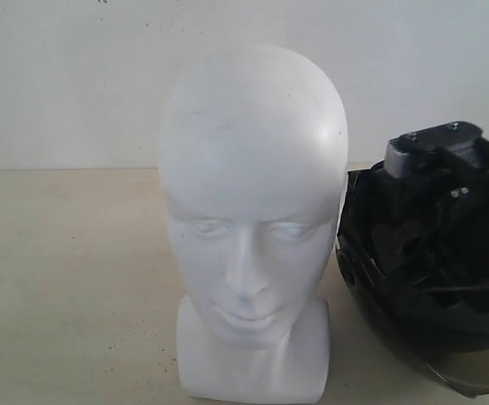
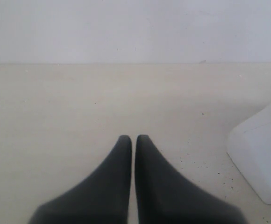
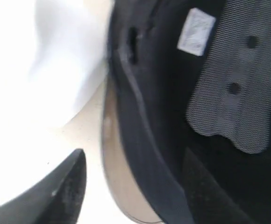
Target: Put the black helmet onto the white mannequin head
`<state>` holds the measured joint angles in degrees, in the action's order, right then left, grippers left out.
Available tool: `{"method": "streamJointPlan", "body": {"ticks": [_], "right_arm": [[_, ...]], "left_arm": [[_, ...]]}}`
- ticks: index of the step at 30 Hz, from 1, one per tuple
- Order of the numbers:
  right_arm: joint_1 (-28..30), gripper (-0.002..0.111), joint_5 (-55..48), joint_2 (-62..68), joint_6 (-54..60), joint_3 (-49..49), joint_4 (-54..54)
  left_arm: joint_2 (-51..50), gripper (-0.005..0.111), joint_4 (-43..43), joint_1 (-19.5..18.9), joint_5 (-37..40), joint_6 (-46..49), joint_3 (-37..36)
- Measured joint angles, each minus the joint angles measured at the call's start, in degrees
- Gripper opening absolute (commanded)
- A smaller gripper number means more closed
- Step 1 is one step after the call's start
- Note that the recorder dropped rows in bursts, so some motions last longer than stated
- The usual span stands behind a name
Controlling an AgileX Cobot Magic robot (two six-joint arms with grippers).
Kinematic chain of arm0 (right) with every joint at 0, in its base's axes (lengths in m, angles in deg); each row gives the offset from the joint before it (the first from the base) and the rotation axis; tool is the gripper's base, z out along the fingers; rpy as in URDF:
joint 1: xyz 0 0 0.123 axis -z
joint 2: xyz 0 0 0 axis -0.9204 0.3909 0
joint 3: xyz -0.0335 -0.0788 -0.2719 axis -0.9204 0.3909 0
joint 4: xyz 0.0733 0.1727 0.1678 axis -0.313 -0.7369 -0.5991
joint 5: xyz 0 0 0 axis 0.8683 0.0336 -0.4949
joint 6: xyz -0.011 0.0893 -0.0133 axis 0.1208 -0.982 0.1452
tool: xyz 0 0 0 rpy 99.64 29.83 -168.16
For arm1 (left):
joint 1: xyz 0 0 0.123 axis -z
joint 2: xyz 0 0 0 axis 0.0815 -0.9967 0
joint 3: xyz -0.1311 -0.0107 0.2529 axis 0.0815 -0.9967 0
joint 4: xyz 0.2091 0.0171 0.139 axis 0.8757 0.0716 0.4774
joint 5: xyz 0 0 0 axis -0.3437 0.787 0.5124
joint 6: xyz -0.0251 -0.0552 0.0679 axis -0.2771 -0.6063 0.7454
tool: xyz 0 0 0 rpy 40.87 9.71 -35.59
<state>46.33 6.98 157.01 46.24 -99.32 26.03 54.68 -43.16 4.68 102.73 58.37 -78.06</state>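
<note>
So this was the pick-up step, and nothing was on the white mannequin head (image 1: 253,211) yet, it sat there bare. The black helmet (image 1: 430,278) lay on the table (image 1: 67,278) just beside the head, on the right arm's side, with its open padded inside showing rather than the shell.

The right gripper (image 3: 133,156) had its jaws spread wide across the helmet's rim. One finger sat outside on the head's side, the other was down inside against the dark lining (image 3: 238,84). The brownish visor (image 3: 114,182) and the rim ran between them. It wasn't pinching anything as far as I could see, so I'd call it released and lined up for a grab.

The left gripper (image 2: 133,138) was pinched together on nothing. It hovered low over bare table on the other side of the head, with only a corner of the neck base in its view.

My guess for the next move: close on the rim, lift, flip the helmet so the opening faces down, carry it above the crown and lower it straight. The helmet sat really close to the head, so the lift needed care not to knock the head over.

Count: one helmet, one visor on it, one mannequin head, two grippers.
</note>
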Motion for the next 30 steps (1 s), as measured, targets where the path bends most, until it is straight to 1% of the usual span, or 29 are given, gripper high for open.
{"method": "streamJointPlan", "body": {"ticks": [3,5,7,18,24,30], "right_arm": [[-3.8,0.059,2.2,2.4,-1.3,0.0,2.1],[-5.7,0.059,4.3,3.4,-4.9,0.0,4.3],[-6.5,0.060,5.5,3.6,-8.5,0.0,7.1],[-7.3,0.060,6.6,3.7,-13.7,-0.1,14.1],[-7.3,0.060,0.4,4.0,-19.3,-0.3,22.4],[-7.3,0.060,-3.3,4.0,-21.1,-0.4,23.7]], "left_arm": [[0.0,0.004,0.0,0.0,0.0,0.0,0.0],[0.0,0.004,0.0,0.0,0.0,0.0,0.0],[0.0,0.004,0.0,0.0,0.0,0.0,0.0],[0.0,0.004,0.0,0.0,0.0,0.0,0.0],[0.0,0.004,0.0,0.0,0.0,0.0,0.0],[0.0,0.004,0.0,0.0,0.0,0.0,0.0]]}}
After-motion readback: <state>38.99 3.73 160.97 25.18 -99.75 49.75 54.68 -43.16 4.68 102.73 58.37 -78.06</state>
